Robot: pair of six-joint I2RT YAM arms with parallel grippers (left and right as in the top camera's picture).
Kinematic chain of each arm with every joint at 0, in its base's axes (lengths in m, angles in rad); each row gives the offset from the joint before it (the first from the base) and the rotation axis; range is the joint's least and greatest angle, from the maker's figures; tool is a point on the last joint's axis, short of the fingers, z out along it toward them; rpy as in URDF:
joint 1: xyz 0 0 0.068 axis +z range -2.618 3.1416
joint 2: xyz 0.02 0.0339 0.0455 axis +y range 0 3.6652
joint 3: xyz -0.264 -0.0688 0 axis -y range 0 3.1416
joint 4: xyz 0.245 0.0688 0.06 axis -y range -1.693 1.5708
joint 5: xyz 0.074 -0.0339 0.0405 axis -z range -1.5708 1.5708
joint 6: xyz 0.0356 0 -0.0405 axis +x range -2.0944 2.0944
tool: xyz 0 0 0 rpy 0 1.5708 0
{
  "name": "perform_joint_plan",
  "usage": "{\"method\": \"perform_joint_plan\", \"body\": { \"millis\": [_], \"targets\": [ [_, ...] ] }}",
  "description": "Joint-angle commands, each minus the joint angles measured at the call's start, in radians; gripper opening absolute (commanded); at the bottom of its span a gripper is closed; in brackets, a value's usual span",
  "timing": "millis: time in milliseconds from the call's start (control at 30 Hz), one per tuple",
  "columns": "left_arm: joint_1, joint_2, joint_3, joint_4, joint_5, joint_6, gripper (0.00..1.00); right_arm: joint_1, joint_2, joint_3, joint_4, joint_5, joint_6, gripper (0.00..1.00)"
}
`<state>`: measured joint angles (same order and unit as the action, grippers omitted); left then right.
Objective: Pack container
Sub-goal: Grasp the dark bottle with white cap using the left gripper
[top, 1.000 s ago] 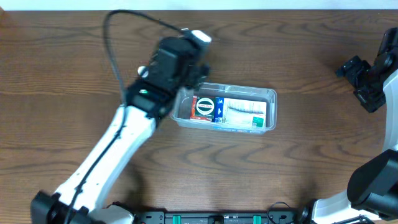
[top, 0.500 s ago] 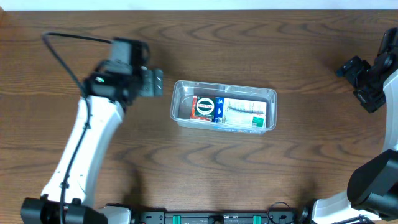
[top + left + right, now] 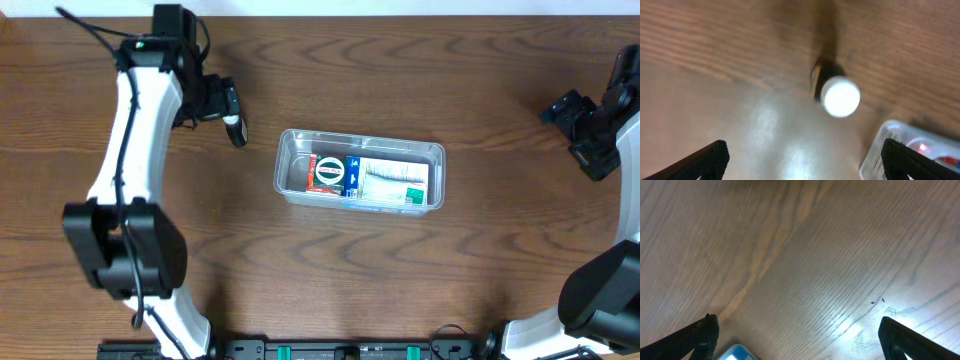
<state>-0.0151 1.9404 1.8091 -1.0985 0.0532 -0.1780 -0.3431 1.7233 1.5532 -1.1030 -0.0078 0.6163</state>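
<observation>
The container (image 3: pixel 437 168), a clear tub with a rim, lies at the table's middle. It holds a red-and-white box (image 3: pixel 326 174) at its left end, a blue one beside it and a white-and-green box (image 3: pixel 396 184) to the right. My left gripper (image 3: pixel 228 110) hangs open up and to the left of the tub, apart from it. In the blurred left wrist view the left gripper (image 3: pixel 802 150) has a white-capped dark bottle ahead between its fingers, and the container's corner (image 3: pixel 879 150) shows by the right finger. At the far right edge my right gripper (image 3: pixel 575 135) stands open over bare wood, the right gripper (image 3: pixel 799 322) empty.
The brown wooden table (image 3: pixel 330 280) spreads round the tub. The dark bottle's bright round white cap shows in the left wrist view. A blue-edged corner (image 3: pixel 735 354) peeks in at the bottom of the right wrist view.
The left arm has swung away from the container's left end, going left and toward the table's back, with its gripper open and empty. The right arm and the container have not moved.
</observation>
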Motion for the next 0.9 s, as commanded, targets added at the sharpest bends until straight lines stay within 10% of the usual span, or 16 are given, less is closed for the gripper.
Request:
{"method": "perform_joint_plan", "body": {
  "millis": [0, 867],
  "targets": [
    [-0.002, 0.019, 0.068, 0.000, 0.018, -0.012, 0.98, -0.003, 0.000, 0.008, -0.001, 0.003, -0.012, 0.99],
    [-0.056, 0.205, 0.067, 0.087, 0.018, 0.054, 0.99, -0.003, 0.000, 0.008, -0.001, 0.003, -0.012, 0.99]
  ]
}}
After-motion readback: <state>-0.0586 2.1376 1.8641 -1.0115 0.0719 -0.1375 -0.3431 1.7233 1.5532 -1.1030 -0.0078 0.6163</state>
